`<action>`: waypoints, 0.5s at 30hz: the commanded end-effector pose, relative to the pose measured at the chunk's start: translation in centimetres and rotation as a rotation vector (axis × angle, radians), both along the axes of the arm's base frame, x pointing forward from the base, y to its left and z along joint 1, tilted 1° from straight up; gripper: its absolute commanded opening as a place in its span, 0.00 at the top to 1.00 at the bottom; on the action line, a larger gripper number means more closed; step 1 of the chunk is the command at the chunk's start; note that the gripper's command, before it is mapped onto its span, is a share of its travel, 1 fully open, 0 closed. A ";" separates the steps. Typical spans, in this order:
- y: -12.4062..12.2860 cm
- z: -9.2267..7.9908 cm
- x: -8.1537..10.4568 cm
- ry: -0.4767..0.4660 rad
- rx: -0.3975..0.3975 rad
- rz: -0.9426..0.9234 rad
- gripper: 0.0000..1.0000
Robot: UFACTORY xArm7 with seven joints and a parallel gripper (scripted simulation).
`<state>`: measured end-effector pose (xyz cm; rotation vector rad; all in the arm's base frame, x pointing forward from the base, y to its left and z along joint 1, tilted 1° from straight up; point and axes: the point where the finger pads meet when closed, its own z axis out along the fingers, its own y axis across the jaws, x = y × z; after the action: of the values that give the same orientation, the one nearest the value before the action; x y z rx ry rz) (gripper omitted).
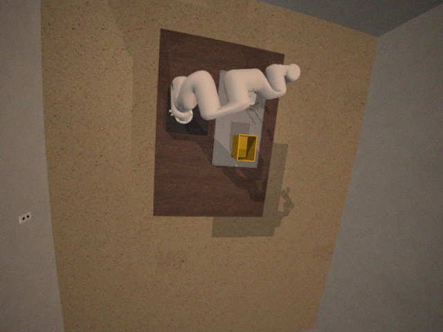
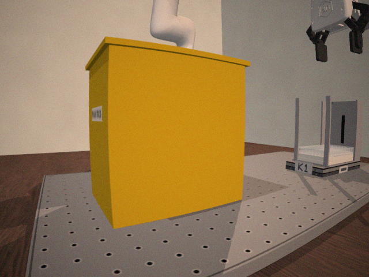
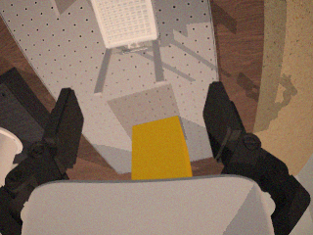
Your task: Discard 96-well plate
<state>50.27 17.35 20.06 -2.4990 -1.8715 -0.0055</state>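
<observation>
Top: smooth white arm point(image 1: 214, 93) bends over grey pegboard point(image 1: 223, 150); yellow box bin point(image 1: 244, 147) near.
Exterior: gripper point(image 2: 338, 44) open, empty, above rack point(image 2: 327, 131) far right.
Wrist: gridded white plate point(image 3: 123, 6) in rack.

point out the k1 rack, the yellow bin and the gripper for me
K1 rack point(image 2: 296, 128), exterior view, on its front left post.
Yellow bin point(image 2: 176, 134), exterior view, on its front wall.
Gripper point(image 2: 338, 44), exterior view, midway between its open fingertips.

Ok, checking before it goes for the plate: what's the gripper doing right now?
Gripper: open wide, holding nothing, hanging high above the rack.
</observation>
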 end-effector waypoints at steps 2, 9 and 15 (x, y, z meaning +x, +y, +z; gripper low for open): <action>1.0 0.7 -2.0 -0.001 -0.012 0.133 0.00; 1.3 0.8 -2.5 0.001 -0.016 0.160 0.00; 1.3 0.8 -2.5 0.001 -0.016 0.160 0.00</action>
<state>47.65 18.53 20.59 -2.3508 -2.0694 0.0201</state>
